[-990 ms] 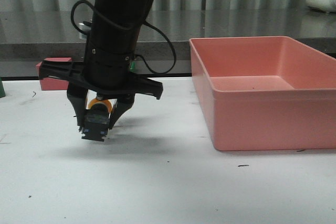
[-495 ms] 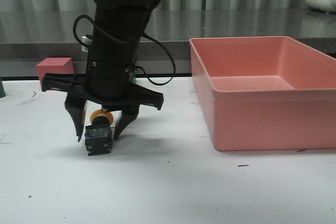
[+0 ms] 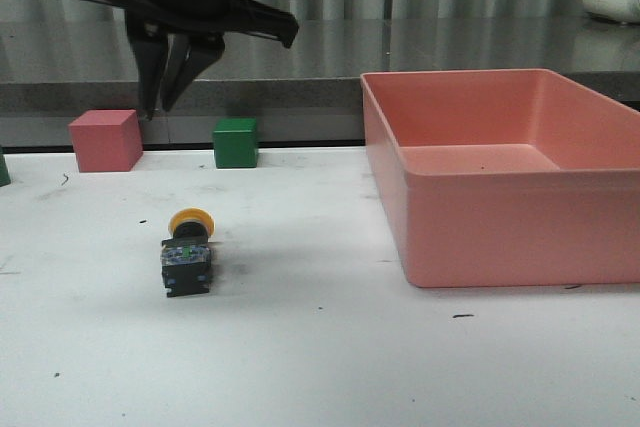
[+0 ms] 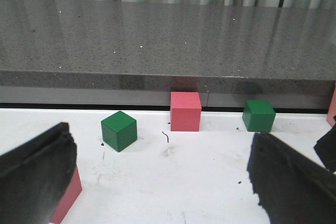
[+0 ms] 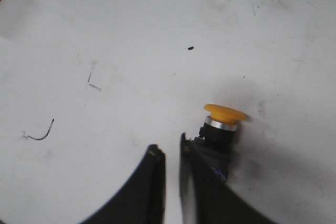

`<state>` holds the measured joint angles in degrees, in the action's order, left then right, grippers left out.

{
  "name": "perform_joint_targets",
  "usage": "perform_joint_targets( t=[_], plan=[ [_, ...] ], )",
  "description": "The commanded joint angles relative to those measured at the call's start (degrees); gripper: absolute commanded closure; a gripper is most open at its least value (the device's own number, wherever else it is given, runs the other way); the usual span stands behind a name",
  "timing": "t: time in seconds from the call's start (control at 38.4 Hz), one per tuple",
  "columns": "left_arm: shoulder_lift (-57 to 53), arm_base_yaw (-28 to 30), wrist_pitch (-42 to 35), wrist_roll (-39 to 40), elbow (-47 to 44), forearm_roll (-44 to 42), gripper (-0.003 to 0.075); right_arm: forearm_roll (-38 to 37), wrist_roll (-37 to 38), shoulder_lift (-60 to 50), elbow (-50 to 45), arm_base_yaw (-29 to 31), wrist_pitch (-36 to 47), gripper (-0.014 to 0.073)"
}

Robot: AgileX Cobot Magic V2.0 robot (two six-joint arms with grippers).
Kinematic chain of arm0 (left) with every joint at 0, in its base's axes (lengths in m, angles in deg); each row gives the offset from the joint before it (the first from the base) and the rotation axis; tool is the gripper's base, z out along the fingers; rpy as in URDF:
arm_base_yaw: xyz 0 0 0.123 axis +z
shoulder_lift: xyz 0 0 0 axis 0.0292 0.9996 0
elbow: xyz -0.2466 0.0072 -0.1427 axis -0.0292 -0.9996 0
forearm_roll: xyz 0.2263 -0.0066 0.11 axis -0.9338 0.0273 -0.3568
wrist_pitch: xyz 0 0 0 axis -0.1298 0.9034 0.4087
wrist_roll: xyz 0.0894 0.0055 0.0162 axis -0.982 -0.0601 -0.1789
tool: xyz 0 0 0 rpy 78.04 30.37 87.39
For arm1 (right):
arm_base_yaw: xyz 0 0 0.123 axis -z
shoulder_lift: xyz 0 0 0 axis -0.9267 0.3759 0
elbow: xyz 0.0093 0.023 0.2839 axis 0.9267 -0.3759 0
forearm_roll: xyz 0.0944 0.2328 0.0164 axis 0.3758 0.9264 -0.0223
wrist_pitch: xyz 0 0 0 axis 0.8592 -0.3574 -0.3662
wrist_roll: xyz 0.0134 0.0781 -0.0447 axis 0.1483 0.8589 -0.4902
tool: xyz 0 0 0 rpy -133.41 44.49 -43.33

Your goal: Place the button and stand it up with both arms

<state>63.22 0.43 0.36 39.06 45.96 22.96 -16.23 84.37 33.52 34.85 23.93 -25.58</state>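
Note:
The button (image 3: 188, 252) lies on its side on the white table, left of centre. Its yellow cap points toward the back and its black base faces the front. My right gripper (image 3: 160, 107) hangs high above it and a little behind, empty, fingers nearly together with only a narrow slit. In the right wrist view the button (image 5: 223, 124) lies just beyond the right gripper (image 5: 170, 150), partly hidden by one finger. My left gripper (image 4: 163, 182) is wide open and empty, high over the table; it does not show in the front view.
A large pink bin (image 3: 500, 177) stands at the right. A pink cube (image 3: 104, 140) and a green cube (image 3: 236, 142) sit at the table's back edge; the left wrist view shows them too, the pink cube (image 4: 185, 110) between two green cubes (image 4: 119, 130).
My right gripper let go of the button and rose well above the table, its fingers drawing together. The button stays on the table where it was set down.

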Motion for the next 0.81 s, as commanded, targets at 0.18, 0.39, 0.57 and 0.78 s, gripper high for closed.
perform_joint_targets(
  t=[0.18,0.39,0.57,0.78],
  plan=[
    [0.63,0.09,-4.48,0.5,2.09,0.04,0.0082,0.22,-12.66,-11.83,2.02,9.17,-10.99,0.0655],
    [0.63,0.09,-4.48,0.5,2.09,0.04,0.0082,0.22,-18.15,-16.46,0.39,18.15,-19.34,0.0655],
    [0.63,0.09,-4.48,0.5,2.09,0.04,0.0082,0.22,-19.44,-25.67,-10.86,27.25,-19.55,0.0655],
    [0.63,0.09,-4.48,0.5,2.09,0.04,0.0082,0.22,-19.95,-40.95,-33.19,35.74,-11.71,0.0655]
  ],
)
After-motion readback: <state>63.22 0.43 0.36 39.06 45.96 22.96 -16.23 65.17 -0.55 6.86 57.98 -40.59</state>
